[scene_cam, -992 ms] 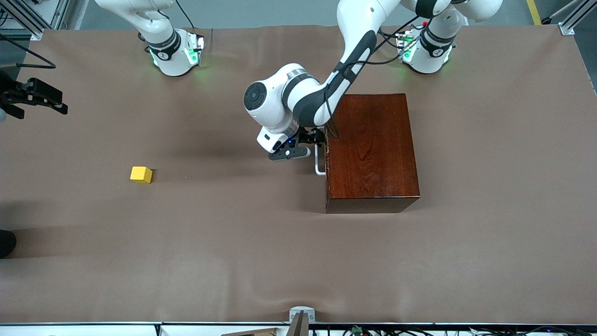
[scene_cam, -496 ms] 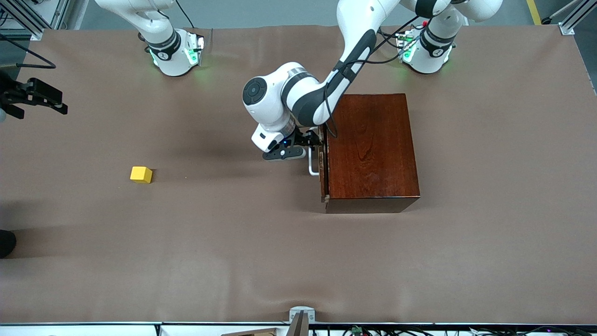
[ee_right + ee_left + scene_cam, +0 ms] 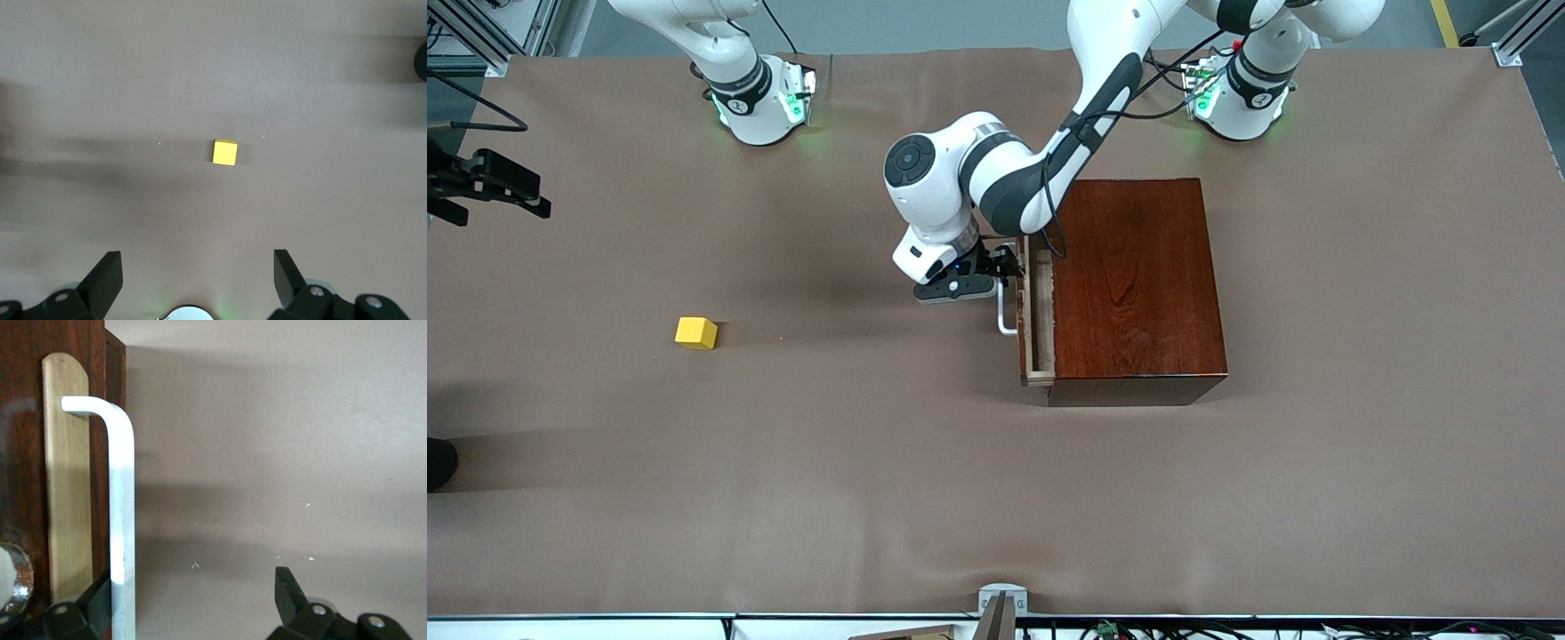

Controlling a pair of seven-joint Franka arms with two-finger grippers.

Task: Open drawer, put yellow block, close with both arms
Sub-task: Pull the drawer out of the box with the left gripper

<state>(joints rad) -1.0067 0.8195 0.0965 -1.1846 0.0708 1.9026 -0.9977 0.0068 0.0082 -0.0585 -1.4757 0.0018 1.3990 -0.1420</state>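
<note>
The dark mahogany box stands near the left arm's base. Its drawer is pulled out a little, and a strip of pale tray shows. My left gripper is at the white handle. In the left wrist view the gripper is open, and one finger sits between the handle bar and the drawer front. The yellow block lies on the table toward the right arm's end. My right gripper hangs open high above that end, and its wrist view shows the block well below its fingers.
Brown cloth covers the whole table. A dark round object sits at the table's edge at the right arm's end. A small metal mount stands at the edge nearest the front camera.
The left gripper has moved away from the box toward the right arm's end, drawing the handle with it. The drawer went from shut to slightly open. The right gripper and block stayed put.
</note>
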